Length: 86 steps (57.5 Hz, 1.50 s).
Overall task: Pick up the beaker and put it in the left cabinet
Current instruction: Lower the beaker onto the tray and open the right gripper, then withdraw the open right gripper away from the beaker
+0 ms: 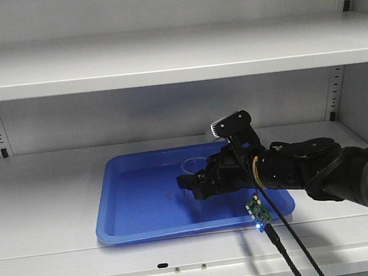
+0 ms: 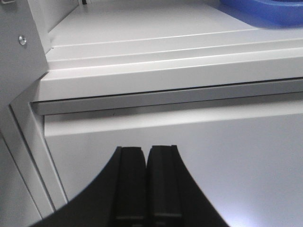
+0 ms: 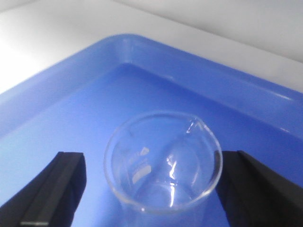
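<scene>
We see the right arm (image 1: 304, 165) reaching in from the right over the cabinet's (image 1: 163, 55) middle shelf (image 1: 40, 204), its gripper (image 1: 192, 184) low over a blue tray (image 1: 133, 215) that lies on that shelf. The beaker (image 1: 192, 166) stands upright inside the tray, about midway between its front and back and right of centre, and it is hard to make out in the front view — only a pale rim and a faint glassy wall show just above the dark gripper tip.

The right wrist view is clearer. There the beaker (image 3: 163, 163) sits on the tray floor (image 3: 71, 123), mouth up, spout toward the upper right, with white printed marks on its near wall. The right gripper (image 3: 151, 194) is spread wide: one black finger (image 3: 52, 189) is at the left and the other (image 3: 258, 189) at the right, with the beaker between them. The right finger sits just beside the rim; the left one stands clear, with blue tray showing in the gap. Whether the right finger actually touches the glass we cannot tell.

A small green circuit board (image 1: 259, 210) with a blue light hangs under the right wrist, and black cables (image 1: 292, 245) trail down from it past the shelf's front edge.

The left gripper (image 2: 147, 189) is elsewhere — below the shelf edge (image 2: 165, 75), near the cabinet's left wall, its two black fingers pressed together with nothing between them. A corner of the tray (image 2: 265, 12) shows at the top right of that view.
</scene>
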{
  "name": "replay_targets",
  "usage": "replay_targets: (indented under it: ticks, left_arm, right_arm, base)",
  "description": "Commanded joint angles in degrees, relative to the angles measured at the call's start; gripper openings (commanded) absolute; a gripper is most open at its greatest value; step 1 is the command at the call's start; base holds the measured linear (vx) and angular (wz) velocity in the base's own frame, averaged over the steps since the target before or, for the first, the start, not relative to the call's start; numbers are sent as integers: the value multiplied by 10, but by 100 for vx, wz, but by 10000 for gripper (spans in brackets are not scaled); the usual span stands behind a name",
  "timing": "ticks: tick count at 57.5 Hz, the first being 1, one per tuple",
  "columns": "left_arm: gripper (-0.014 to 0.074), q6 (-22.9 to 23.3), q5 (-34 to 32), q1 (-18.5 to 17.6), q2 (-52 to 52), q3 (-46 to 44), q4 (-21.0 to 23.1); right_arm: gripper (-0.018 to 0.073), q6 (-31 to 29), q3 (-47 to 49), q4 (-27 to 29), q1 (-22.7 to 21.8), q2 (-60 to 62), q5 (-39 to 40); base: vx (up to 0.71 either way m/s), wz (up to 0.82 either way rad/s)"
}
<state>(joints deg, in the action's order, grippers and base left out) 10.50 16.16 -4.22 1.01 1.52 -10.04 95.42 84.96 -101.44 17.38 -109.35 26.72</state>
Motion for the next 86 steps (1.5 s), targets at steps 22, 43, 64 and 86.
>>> replay_targets:
  ticks: [22, 43, 64, 86]
  left_arm:
    - [3, 2, -48, 0, 6, -7, 1]
    - [3, 2, -48, 0, 6, -7, 1]
    - [3, 2, -48, 0, 6, -7, 1]
    - [3, 2, -48, 0, 6, -7, 1]
  right_arm:
    - [553, 29, 18, -16, -4, 92, -7]
    - [-15, 68, -127, -16, -4, 220, -38]
    - [-8, 69, -318, -16, -4, 419, -78]
    - [-8, 69, -357, -16, -4, 472, -78]
  base:
    - [0, 0]
    - [0, 0]
    - [0, 0]
    - [0, 0]
